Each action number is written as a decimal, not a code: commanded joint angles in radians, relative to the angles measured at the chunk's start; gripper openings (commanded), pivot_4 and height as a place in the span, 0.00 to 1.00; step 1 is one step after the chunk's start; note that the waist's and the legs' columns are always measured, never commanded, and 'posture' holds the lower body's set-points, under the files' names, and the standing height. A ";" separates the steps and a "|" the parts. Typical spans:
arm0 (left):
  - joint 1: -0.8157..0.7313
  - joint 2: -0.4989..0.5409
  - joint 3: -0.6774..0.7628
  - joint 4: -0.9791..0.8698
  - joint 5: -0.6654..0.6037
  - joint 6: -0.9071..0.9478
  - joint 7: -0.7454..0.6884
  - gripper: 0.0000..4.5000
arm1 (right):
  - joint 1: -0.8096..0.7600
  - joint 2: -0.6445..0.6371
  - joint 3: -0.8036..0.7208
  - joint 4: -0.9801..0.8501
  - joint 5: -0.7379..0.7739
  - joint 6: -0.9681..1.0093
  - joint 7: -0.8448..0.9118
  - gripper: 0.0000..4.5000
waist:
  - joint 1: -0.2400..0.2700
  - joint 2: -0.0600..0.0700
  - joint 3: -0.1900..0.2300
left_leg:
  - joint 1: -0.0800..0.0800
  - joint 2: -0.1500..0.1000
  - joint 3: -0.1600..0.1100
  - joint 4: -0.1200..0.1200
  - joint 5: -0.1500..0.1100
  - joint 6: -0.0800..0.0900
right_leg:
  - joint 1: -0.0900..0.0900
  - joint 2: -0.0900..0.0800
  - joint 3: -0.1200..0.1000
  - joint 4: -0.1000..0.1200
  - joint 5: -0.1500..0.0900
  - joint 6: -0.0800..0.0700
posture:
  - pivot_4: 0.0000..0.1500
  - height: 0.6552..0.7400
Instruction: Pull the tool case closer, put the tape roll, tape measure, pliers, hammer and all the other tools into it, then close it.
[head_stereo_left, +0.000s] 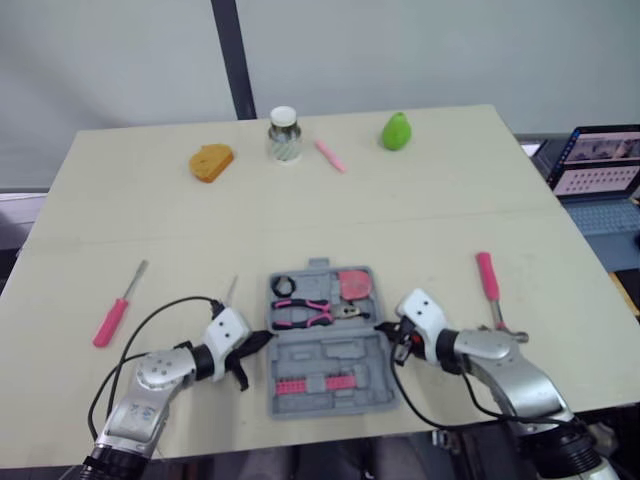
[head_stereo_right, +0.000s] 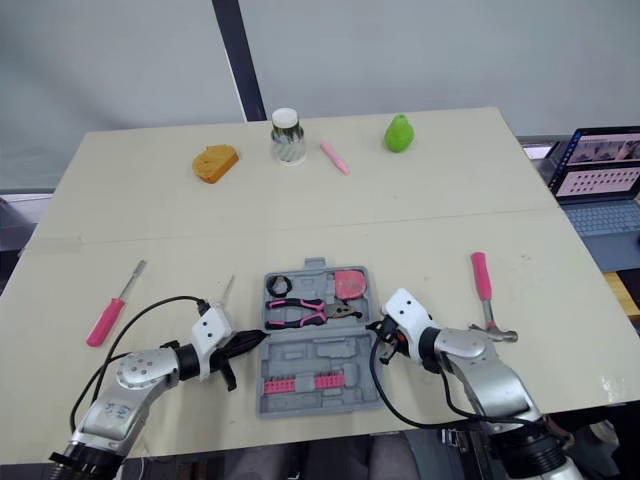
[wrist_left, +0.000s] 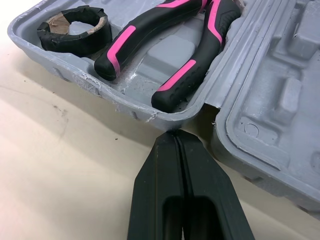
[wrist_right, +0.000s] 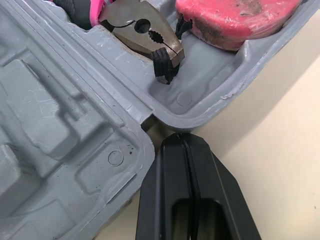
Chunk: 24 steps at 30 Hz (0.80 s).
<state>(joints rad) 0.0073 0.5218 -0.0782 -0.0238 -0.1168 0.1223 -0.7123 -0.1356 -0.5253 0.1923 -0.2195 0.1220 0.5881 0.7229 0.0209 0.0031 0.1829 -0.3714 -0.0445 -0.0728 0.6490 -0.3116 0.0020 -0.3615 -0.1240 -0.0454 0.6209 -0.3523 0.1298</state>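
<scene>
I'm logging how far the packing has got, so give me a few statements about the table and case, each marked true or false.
1. The pliers lie inside the case. True.
2. The hammer is packed in the case. False: it lies on the table, to the right of the case.
3. The case is closed. False: it lies open.
4. The left tool and right tool are both shut, one at each end of the case's hinge. True.
5. The tape roll sits in the case beside the pliers' handles. True.
6. The pink-handled screwdriver is in the case. False: it lies on the table, left of the case.
</scene>
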 joint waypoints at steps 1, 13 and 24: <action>-0.004 0.000 0.020 -0.006 -0.005 -0.016 0.007 0.01 | -0.007 0.009 0.007 -0.011 0.002 -0.012 -0.009 0.00 | 0.000 0.000 0.000 | 0.000 0.000 0.000 0.000 0.000 0.000 | 0.000 0.000 0.000 0.000 0.000 0.000 | 1.00 0.99; -0.022 -0.001 0.023 0.027 -0.002 -0.034 0.010 0.01 | 0.005 0.001 0.005 -0.023 0.003 -0.005 -0.001 0.00 | 0.000 0.000 0.000 | 0.000 0.000 0.000 0.000 0.000 0.000 | 0.000 0.000 0.000 0.000 0.000 0.000 | 1.00 0.99; -0.015 0.001 0.024 0.030 -0.004 -0.044 0.009 0.01 | 0.009 -0.003 0.005 -0.027 0.003 -0.004 0.001 0.00 | 0.000 0.000 0.000 | 0.000 0.000 0.000 0.000 0.000 0.000 | 0.000 0.000 0.000 0.000 0.000 0.000 | 1.00 0.99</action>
<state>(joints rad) -0.0124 0.5218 -0.0781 0.0130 -0.1163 0.0916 -0.7121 -0.1338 -0.5238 0.1923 -0.2206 0.1194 0.5885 0.7232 0.0210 0.0031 0.1829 -0.3714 -0.0445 -0.0728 0.6491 -0.3116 0.0020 -0.3615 -0.1239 -0.0455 0.6213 -0.3523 0.1297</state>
